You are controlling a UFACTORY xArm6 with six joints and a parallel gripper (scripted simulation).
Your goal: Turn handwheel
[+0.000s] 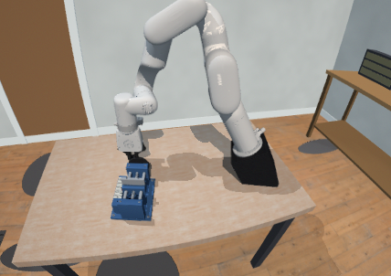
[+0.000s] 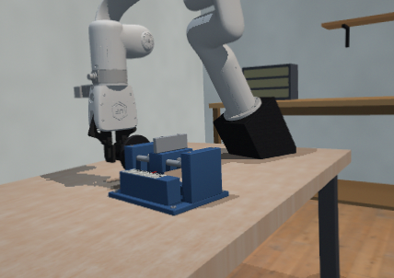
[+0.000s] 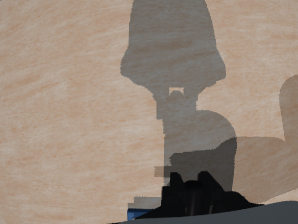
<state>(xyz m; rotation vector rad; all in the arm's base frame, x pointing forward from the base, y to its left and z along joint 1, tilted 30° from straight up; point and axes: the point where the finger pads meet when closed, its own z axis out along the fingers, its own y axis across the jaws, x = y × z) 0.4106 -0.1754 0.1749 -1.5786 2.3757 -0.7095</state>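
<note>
A blue fixture (image 1: 133,196) with three metal rods and a grey stop block (image 2: 170,143) sits on the wooden table, left of the middle; it also shows in the exterior view (image 2: 171,179). A ruler strip with a small red pointer (image 2: 154,171) runs along its front. The black handwheel (image 2: 134,143) is at the fixture's far end. My gripper (image 2: 114,153) points down at that end and is shut on the handwheel's handle. In the wrist view only dark fingers and a sliver of blue show; the handle itself is hidden.
The arm's black base (image 1: 254,162) stands on the table at the right rear. A wooden shelf (image 1: 361,119) with a dark box (image 1: 377,68) stands off the table to the right.
</note>
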